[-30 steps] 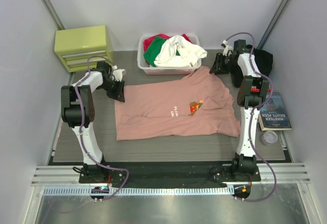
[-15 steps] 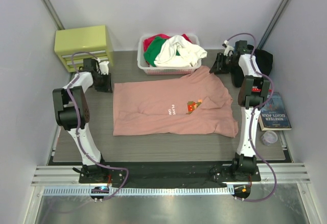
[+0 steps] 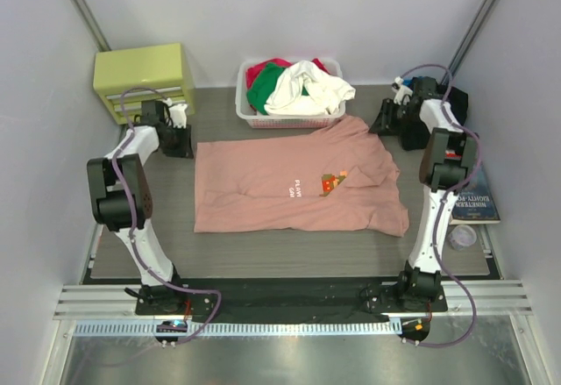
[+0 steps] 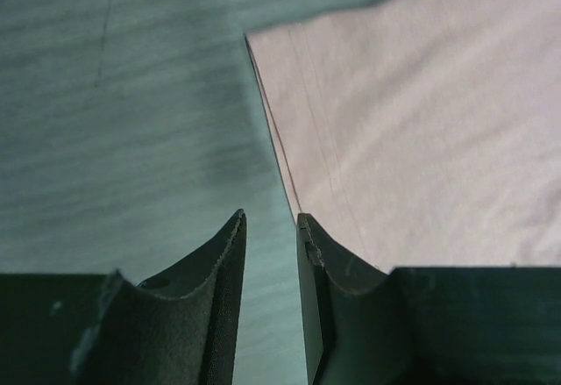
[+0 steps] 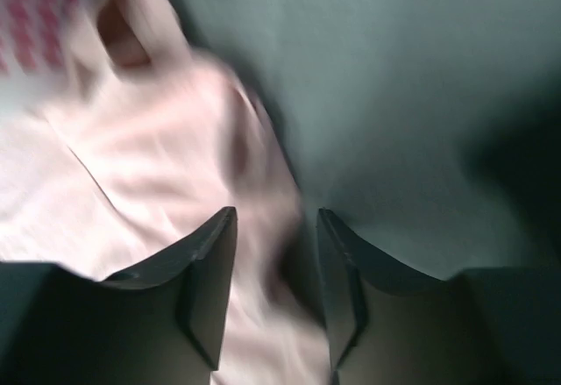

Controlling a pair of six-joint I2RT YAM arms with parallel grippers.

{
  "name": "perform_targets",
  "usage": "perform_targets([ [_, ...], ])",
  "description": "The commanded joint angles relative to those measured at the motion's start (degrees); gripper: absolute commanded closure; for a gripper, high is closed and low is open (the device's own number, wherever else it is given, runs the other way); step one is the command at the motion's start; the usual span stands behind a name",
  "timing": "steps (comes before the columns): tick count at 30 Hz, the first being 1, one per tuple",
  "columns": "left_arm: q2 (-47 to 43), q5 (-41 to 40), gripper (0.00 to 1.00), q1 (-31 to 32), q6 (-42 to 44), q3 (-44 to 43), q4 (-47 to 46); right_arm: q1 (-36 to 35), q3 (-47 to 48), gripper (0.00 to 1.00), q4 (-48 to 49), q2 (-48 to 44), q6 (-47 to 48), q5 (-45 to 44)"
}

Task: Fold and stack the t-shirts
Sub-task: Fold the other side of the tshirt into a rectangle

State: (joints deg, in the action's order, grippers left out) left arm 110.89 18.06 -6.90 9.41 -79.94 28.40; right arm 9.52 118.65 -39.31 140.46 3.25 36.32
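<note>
Pink tee, long axis L-R, neck R; L fingers, R fingers part-open, empty.

I get the top view from high behind the near edge, looking down over the whole table. Both wrist views sit close to the surface, facing down. Each catches an edge of the salmon-pink t-shirt, the left view sharp, the right blurred.

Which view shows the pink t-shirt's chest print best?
Top external: the chest print and its white text show in part, cut off by a fold in the pink t-shirt. Left wrist shows only a plain hemmed corner of it; right wrist only blurred pink cloth, no print visible.
</note>
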Motion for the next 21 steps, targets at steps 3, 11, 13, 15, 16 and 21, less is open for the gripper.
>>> perform_targets([
  [3,-14.2,4.7,0.69,-1.3,1.2,10.8,-2.6,6.5,-23.9,0.46,-2.2,-29.1,13.3,-9.2],
  [11,-18.2,6.2,0.69,-1.3,-0.4,14.9,-1.9,6.6,-38.0,0.43,-20.9,-51.4,22.7,-9.6],
  [13,-18.3,7.4,0.68,-1.3,-1.0,15.4,-2.0,6.6,-39.0,0.43,-22.5,-52.9,23.1,-7.2],
  [15,-18.5,7.9,0.7,-1.2,-1.8,15.8,-2.1,6.5,-41.2,0.46,-22.7,-54.4,23.2,-6.4],
  [16,-18.6,8.2,0.73,-1.1,-2.1,15.8,-2.1,6.5,-43.0,0.57,-22.5,-54.7,22.9,-6.5],
  [21,-19.3,6.6,0.73,-0.7,-2.1,17.0,-2.2,6.4,-48.7,0.56,-17.6,-54.1,21.5,-7.8],
])
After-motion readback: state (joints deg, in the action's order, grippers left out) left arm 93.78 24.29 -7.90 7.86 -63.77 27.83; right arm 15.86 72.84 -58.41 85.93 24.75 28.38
